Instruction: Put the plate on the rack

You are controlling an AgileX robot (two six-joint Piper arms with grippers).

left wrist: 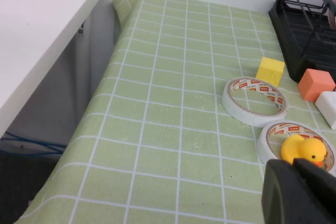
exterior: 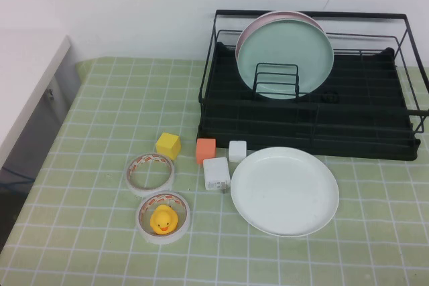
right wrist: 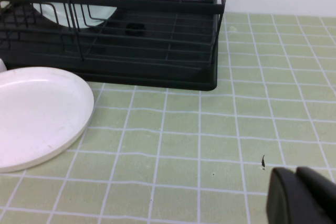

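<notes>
The white plate point(exterior: 284, 190) lies flat on the green checked cloth, just in front of the black wire rack point(exterior: 362, 118). It also shows in the right wrist view point(right wrist: 37, 119), with the rack point(right wrist: 157, 66) behind it. Neither arm shows in the high view. My left gripper point(left wrist: 293, 167) is shut and empty, hovering well short of the tape roll that holds the duck. My right gripper point(right wrist: 295, 176) is shut and empty, over bare cloth to the right of the plate and apart from it.
A mint-green plate point(exterior: 285, 55) and a pink plate point(exterior: 268, 18) stand upright in the rack. Left of the white plate lie a white charger point(exterior: 216, 173), white cube point(exterior: 237, 151), orange cube point(exterior: 206, 150), yellow cube point(exterior: 167, 145), a tape roll point(exterior: 150, 173) and a duck point(exterior: 163, 219) in a second roll.
</notes>
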